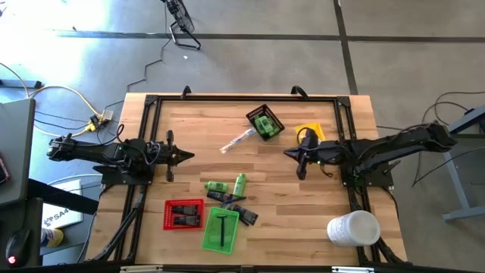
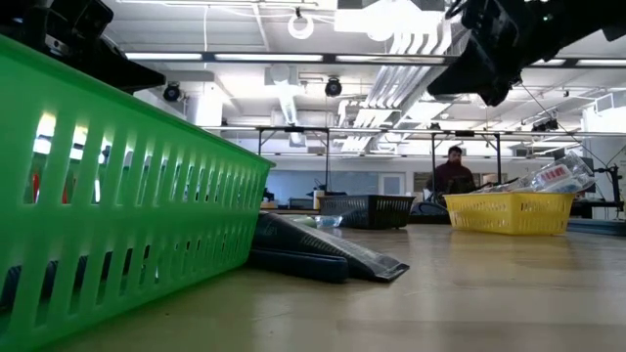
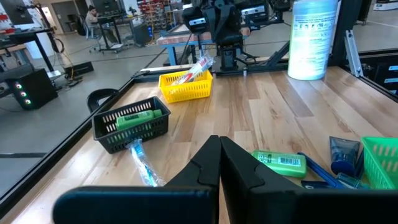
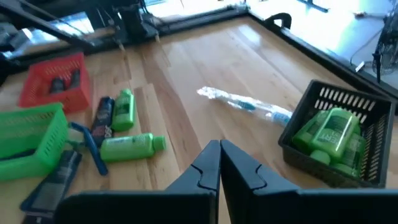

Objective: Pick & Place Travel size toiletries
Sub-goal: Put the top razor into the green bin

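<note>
Between the empty, closed left hand [image 1: 188, 156] and right hand [image 1: 288, 154] lie loose toiletries [image 1: 227, 191].

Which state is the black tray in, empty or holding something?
Holding something. The black tray has bright green bottles lying inside it, seen from above and from the right wrist. A clear-wrapped stick lies outside, beside it.

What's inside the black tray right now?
The black tray holds bright green little bottles; two or three show through its open top, one lying over the others. Whatever lies beneath them on the tray floor is covered.
</note>
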Tool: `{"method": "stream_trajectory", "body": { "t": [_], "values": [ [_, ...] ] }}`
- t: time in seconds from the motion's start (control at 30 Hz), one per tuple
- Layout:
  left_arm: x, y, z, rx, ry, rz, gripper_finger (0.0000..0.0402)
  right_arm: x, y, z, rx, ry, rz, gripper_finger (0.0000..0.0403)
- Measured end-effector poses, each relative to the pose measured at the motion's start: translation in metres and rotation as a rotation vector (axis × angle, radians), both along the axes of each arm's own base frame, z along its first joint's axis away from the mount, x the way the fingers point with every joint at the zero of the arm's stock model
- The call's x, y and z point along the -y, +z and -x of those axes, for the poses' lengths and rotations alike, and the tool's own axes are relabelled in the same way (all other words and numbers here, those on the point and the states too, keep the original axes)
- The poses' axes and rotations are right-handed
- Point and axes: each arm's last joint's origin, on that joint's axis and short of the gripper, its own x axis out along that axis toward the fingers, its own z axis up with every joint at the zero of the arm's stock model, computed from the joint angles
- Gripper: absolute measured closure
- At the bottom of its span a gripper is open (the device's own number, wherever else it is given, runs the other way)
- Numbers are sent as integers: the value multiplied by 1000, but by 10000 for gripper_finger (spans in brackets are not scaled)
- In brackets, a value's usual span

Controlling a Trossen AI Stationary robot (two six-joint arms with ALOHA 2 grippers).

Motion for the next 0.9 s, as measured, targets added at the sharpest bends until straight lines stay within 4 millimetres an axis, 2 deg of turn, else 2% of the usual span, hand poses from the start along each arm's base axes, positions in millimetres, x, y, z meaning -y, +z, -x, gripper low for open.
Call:
{"method": "stream_trajectory", "body": {
  "t": [0.23, 0.53, 0.9],
  "values": [
    [0, 0, 0, 1, 0, 3, 402, 3, 7, 27, 96, 16, 33, 400],
    [0, 1, 0, 19, 5, 80, 402, 7, 3, 54, 177, 34, 81, 400],
    [1, -3, -6, -3, -4, 287, 401, 9, -3, 70, 222, 52, 176, 400]
  ]
}}
